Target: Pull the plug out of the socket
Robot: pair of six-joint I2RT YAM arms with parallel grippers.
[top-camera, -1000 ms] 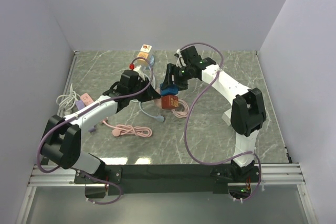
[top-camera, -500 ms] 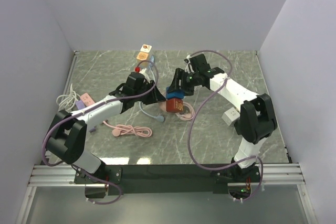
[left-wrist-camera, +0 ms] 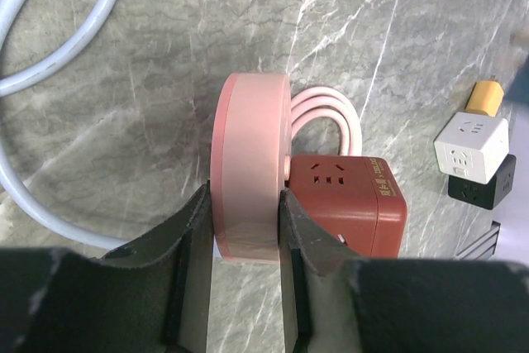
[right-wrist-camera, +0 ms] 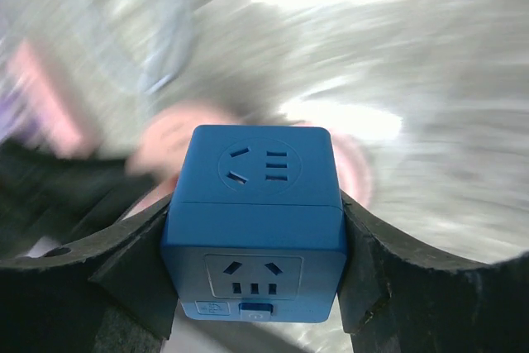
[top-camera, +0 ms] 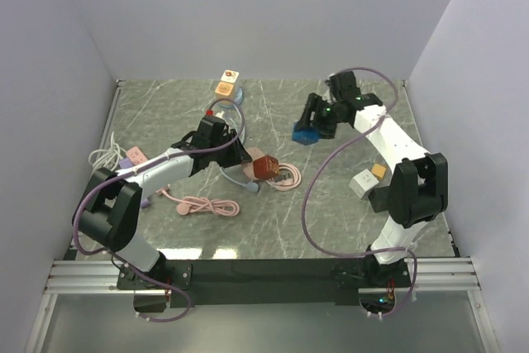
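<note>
A dark red cube socket (top-camera: pixel 266 168) is held in the air over a coiled pink cable (top-camera: pixel 287 178). My left gripper (top-camera: pixel 245 159) is shut on the flat pink round piece (left-wrist-camera: pixel 248 167) that sits against the red cube's (left-wrist-camera: pixel 343 204) side. My right gripper (top-camera: pixel 307 131) is shut on a blue cube socket (top-camera: pixel 303 133) and holds it in the air, up and to the right of the red cube and apart from it. In the right wrist view the blue cube (right-wrist-camera: pixel 256 212) fills the space between the fingers, and the background is motion-blurred.
A white cube with a yellow plug and a black cube (top-camera: pixel 365 179) lie at the right, also in the left wrist view (left-wrist-camera: pixel 471 142). A pink cable (top-camera: pixel 207 204), a purple power strip (top-camera: pixel 132 157), a white cord (top-camera: pixel 102 157) and a light-blue cable (top-camera: pixel 238 173) lie at the left. Small orange-and-white plugs (top-camera: pixel 226 84) sit at the back.
The blue cube sat on the red cube; my right gripper has pulled it off and carried it up and to the right. The left gripper stayed on the pink piece, and the red cube tipped slightly.
</note>
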